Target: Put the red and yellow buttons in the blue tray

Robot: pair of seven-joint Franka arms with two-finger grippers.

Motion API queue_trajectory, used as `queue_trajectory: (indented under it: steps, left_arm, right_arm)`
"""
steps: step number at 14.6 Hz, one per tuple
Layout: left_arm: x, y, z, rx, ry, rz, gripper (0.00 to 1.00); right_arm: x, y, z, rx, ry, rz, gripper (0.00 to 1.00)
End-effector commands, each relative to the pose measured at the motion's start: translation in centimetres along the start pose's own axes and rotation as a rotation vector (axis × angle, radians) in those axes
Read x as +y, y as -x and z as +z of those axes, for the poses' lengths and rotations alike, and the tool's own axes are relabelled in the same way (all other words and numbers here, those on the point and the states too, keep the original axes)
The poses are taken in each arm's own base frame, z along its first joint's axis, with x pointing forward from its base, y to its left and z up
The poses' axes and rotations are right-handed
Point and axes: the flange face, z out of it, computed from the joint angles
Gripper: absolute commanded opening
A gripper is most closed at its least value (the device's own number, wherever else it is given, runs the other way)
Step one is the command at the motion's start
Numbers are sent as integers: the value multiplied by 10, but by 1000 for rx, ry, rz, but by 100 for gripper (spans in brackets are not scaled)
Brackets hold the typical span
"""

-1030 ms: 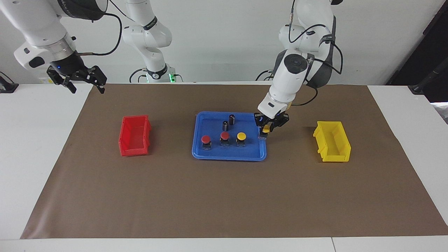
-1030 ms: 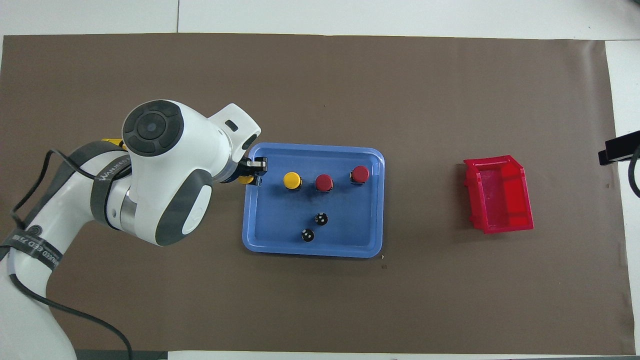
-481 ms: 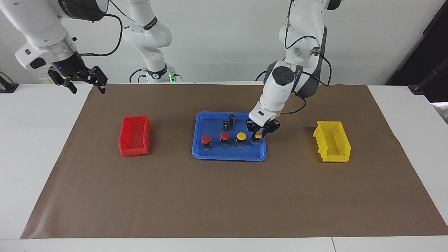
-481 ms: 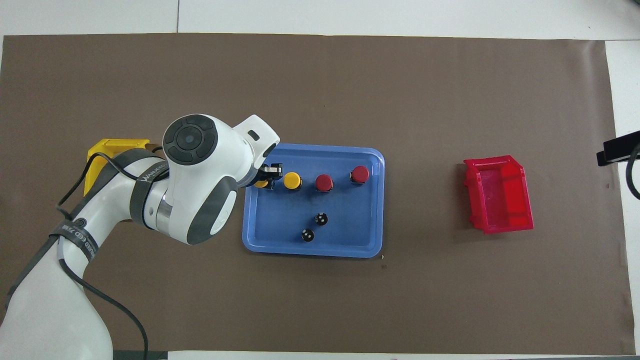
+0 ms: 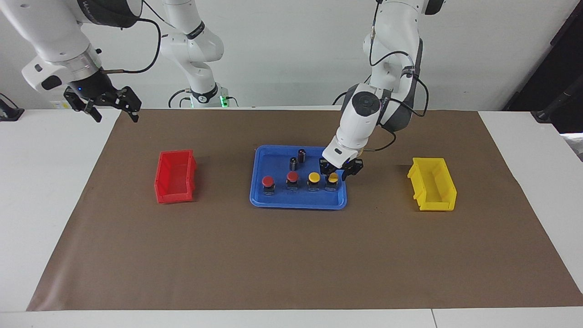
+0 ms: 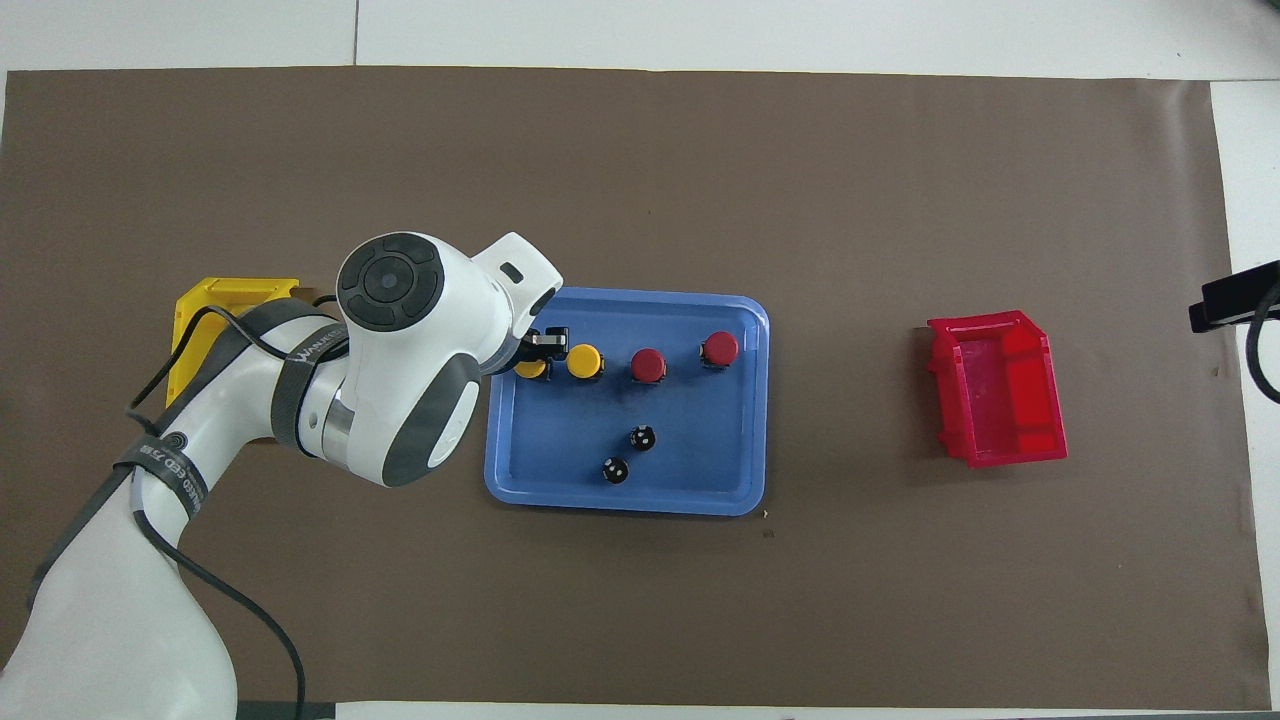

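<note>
four red and yellow buttons (image 5: 332,181) standing in a row in blue tray (image 5: 298,204). left gripper (image 5: 335,171) over end yellow button, jaws parted around cap. right gripper (image 5: 112,108) wide, waiting. likely light, rigid, top-heavy; best gripped across blocky base.

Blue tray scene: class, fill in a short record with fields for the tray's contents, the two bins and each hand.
tray: blue tray, mid-table on brown mat
buttons in tray: two red buttons, two yellow buttons, one row
other contents: two dark cylinders, nearer the robots than the row
red bin: toward the right arm's end
yellow bin: toward the left arm's end
left hand: over the end yellow button
right hand: open, waits over the table edge
</note>
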Motion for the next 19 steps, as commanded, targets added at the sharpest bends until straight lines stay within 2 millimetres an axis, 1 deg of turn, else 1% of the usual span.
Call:
queue_trajectory:
  steps: [1,2,3,4,6,8,10,12,13,14,15,17,18,19]
  left_arm:
    - [1,2,-29,-29,-2,-1,100]
    - [-4,-2,-42,-47,-12,2,100]
    - [-8,-1,-60,-59,-17,27,100]
    - [-19,1,-78,-68,-21,55,100]
    - [-49,2,-116,-75,-42,89,100]
    - [-105,-3,-158,-44,-30,131,100]
    - [-166,-5,-198,-56,-35,107,100]
    - [-205,-7,-232,-66,-86,113,100]
    - [-223,-7,-241,-65,-84,141,100]
    - [-233,-8,-248,-58,-84,158,100]
    - [-238,-8,-252,-53,-84,154,100]
    - [-244,-7,-263,-32,-85,153,100]
    - [-257,-6,-267,-27,-86,147,100]
    - [-260,-3,-272,-28,-85,179,100]
  right_arm:
    - [-1,4,0,-4,-1,3,100]
    - [-1,4,0,-4,-1,3,100]
    - [-1,4,0,-5,-1,3,100]
    - [-1,4,0,-4,-1,3,100]
    - [-1,4,0,-5,-1,3,100]
    - [-1,4,0,-4,-1,3,100]
    - [-1,4,0,-4,-1,3,100]
    - [-1,4,0,-5,-1,3,100]
    - [-1,4,0,-4,-1,3,100]
    - [0,4,0,-5,-1,5,100]
    - [-1,4,0,-4,-1,3,100]
    - [-1,4,0,-5,-1,3,100]
    - [-1,4,0,-4,-1,3,100]
    - [-1,4,0,-5,-1,3,100]
